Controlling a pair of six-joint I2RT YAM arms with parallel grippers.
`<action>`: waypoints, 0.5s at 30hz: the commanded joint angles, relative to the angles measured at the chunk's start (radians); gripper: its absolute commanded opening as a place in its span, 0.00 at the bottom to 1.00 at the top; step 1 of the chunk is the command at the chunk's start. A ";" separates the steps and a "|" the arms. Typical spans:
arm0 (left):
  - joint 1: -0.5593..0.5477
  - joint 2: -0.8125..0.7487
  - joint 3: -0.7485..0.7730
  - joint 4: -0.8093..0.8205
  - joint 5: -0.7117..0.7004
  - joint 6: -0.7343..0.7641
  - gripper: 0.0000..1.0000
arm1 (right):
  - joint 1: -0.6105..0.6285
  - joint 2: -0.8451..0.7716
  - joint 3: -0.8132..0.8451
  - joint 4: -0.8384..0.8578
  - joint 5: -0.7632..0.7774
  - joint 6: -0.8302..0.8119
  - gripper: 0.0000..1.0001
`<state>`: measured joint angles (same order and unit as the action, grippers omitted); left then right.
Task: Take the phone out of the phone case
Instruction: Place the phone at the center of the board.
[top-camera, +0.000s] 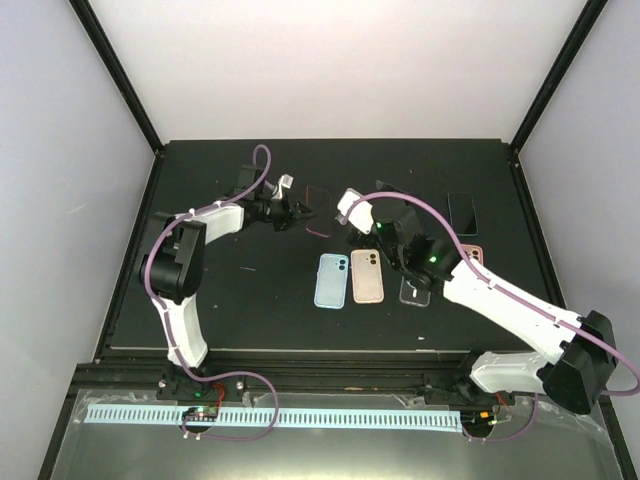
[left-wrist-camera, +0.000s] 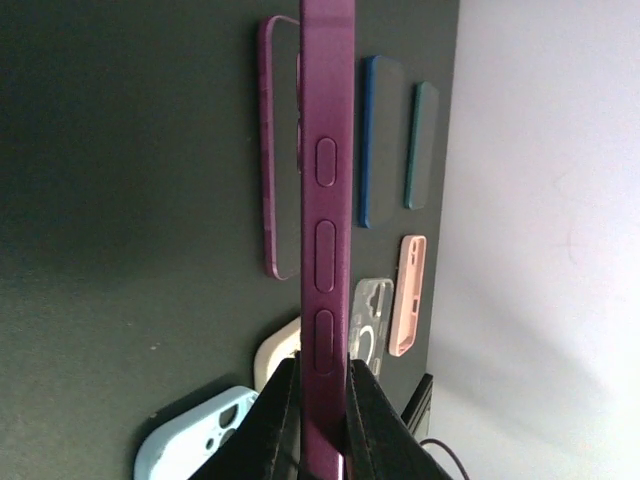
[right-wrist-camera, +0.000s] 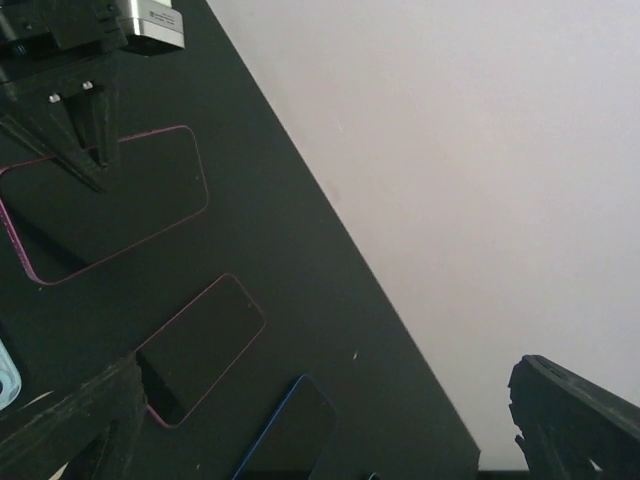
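Observation:
My left gripper is shut on a dark purple phone case, held edge-on above the table with its side buttons facing the camera. I cannot tell whether a phone is inside it. Just beyond it a purple-rimmed dark slab lies flat; it also shows in the right wrist view. The left gripper sits at the table's back middle. My right gripper is wide open and empty, hovering right of the left one.
A blue-edged phone and a teal-edged phone lie flat further right. Loose cases lie mid-table: light blue, cream, clear and pink. A dark phone lies at the right.

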<state>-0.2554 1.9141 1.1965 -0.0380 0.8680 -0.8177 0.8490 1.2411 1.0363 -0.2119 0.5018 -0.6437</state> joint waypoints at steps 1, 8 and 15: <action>0.003 0.049 0.069 0.040 0.046 0.010 0.02 | -0.054 -0.022 0.032 -0.084 -0.081 0.091 1.00; -0.015 0.159 0.123 0.069 0.035 -0.008 0.02 | -0.114 -0.020 0.055 -0.126 -0.144 0.147 1.00; -0.039 0.250 0.184 0.080 0.027 -0.023 0.02 | -0.128 -0.002 0.065 -0.137 -0.167 0.160 1.00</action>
<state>-0.2745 2.1319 1.3052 -0.0177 0.8677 -0.8303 0.7307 1.2369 1.0676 -0.3401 0.3668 -0.5140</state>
